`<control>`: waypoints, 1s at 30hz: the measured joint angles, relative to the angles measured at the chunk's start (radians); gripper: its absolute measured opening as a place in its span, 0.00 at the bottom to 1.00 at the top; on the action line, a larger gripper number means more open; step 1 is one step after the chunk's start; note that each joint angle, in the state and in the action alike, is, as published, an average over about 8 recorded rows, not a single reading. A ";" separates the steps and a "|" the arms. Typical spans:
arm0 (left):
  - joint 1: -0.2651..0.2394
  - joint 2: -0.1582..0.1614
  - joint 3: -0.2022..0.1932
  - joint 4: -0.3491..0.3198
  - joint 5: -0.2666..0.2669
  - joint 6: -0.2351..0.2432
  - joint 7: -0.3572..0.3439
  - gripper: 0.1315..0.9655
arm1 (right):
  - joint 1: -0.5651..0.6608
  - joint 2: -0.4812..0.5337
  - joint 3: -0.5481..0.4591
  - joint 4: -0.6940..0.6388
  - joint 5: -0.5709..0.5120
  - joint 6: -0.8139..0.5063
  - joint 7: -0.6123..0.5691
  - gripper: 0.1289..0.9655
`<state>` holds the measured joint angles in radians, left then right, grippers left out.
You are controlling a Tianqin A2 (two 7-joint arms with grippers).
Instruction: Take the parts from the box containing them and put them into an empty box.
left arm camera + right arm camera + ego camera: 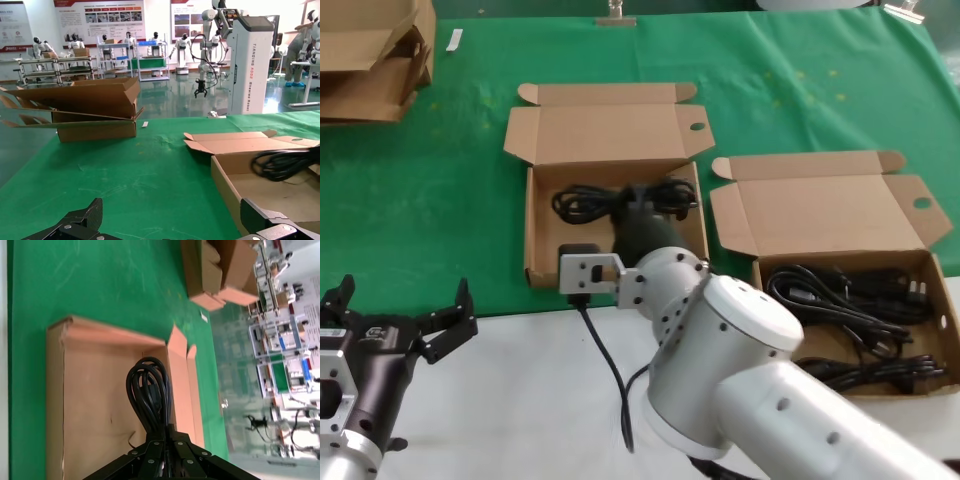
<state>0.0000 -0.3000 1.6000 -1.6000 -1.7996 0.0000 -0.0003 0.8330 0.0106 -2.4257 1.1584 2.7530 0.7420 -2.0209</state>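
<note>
My right gripper (165, 440) is closed tight on a coiled black cable (149, 390), fingers pinched together w/ the loops bunched out past the tips. In head view the right arm reaches fwd over the left-hand open cardboard box (532, 225), gripper inside it, cable bundle (582, 203) near the box's back wall. Can't tell if the coil touches the box floor or hangs just above. That box's lid is folded back, round hole in its right ear.

The other open box (942, 300) sits to the right, near the table's front edge, w/ several black cables (845, 300) lying in it; lid also folded back.

My left gripper (395, 325) is parked at front left over the white surface, fingers spread wide, holding nothing.

Stack of cartons (370, 55) at far left on the green cloth (420, 190).
</note>
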 joint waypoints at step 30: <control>0.000 0.000 0.000 0.000 0.000 0.000 0.000 1.00 | -0.110 -0.011 0.243 0.128 0.000 0.017 -0.146 0.31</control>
<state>0.0000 -0.3000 1.6001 -1.6000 -1.7997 0.0000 -0.0004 0.7226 0.0000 -2.1831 1.2869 2.7530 0.7591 -2.1669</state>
